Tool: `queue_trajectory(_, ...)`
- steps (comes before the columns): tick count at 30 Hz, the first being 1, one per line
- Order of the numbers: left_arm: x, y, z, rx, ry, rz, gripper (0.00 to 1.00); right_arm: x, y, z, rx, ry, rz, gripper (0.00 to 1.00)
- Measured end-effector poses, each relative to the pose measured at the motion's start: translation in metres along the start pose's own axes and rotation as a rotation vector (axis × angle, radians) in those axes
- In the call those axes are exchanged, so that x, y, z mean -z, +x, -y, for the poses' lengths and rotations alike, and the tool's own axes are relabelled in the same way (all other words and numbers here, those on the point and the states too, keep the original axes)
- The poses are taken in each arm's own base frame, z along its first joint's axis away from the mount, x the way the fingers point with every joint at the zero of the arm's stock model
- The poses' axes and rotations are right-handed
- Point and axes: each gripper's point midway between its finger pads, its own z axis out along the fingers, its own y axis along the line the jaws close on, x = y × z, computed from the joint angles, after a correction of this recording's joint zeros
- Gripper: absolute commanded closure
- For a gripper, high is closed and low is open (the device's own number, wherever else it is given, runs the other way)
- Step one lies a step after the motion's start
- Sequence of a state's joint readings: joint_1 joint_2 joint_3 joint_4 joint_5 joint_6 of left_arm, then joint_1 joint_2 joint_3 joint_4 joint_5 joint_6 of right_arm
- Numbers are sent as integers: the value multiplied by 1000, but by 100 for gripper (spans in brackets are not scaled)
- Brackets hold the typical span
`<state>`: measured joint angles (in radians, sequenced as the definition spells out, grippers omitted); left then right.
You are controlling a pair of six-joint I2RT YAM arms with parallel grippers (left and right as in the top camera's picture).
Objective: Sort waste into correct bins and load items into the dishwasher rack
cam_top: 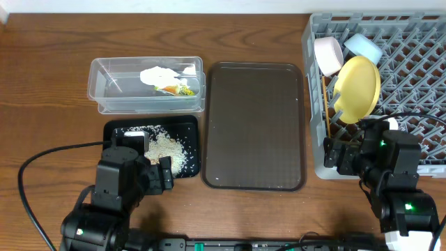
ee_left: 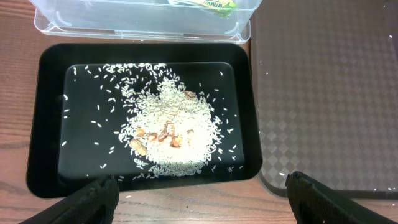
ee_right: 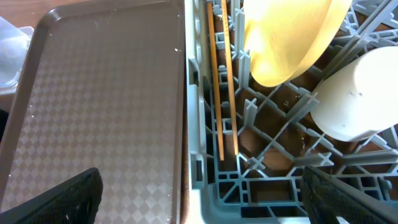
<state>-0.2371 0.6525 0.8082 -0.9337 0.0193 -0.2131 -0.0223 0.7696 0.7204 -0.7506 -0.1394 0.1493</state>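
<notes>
nearest me, the left hand (ee_left: 202, 191) hangs over the near edge of the black tray (ee_left: 50, 124), its two fingers spread wide apart with nothing between them. the tray sits on the wooden worktop (cam_top: 42, 70) and holds the rice (ee_left: 171, 134), heaped towards the middle with a few brown bits in it and loose grains scattered around.

off to the right, the right hand (ee_right: 202, 190) is also spread wide and empty. it hovers over the near left corner of the grey rack (cam_top: 425, 90), where the rack's wall runs just beside the brown tray (cam_top: 254, 125).

inside the rack, the chopsticks (ee_right: 224, 81) lie side by side on the grid floor along the left wall. the yellow plate (cam_top: 357, 87) stands tilted on edge above them, and the white cup (ee_right: 357, 93) sits just beside it.

further back, the clear tub (cam_top: 101, 87) lies right behind the black tray, with the white napkin (cam_top: 159, 74) and the green-yellow wrapper (cam_top: 185, 90) inside. at the far left corner of the rack, the pink bowl (cam_top: 327, 54) and the blue bowl (cam_top: 362, 47) stand on edge next to each other.
</notes>
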Motion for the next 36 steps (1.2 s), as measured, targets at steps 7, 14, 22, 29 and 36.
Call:
queue_trajectory(7,0,0,0,0,0,0,11,0,0,0,0,1,-1,1)
queue_trajectory(14,0,0,0,0,0,0,11,2,-7,0,8,3,40,1)
queue_trajectory(22,0,0,0,0,0,1,11,24,-34,-4,99,-25,411,1)
queue_trajectory(29,0,0,0,0,0,0,11,29,-26,-3,145,-60,734,1)
queue_trajectory(36,0,0,0,0,1,1,11,18,-15,6,160,-39,856,1)
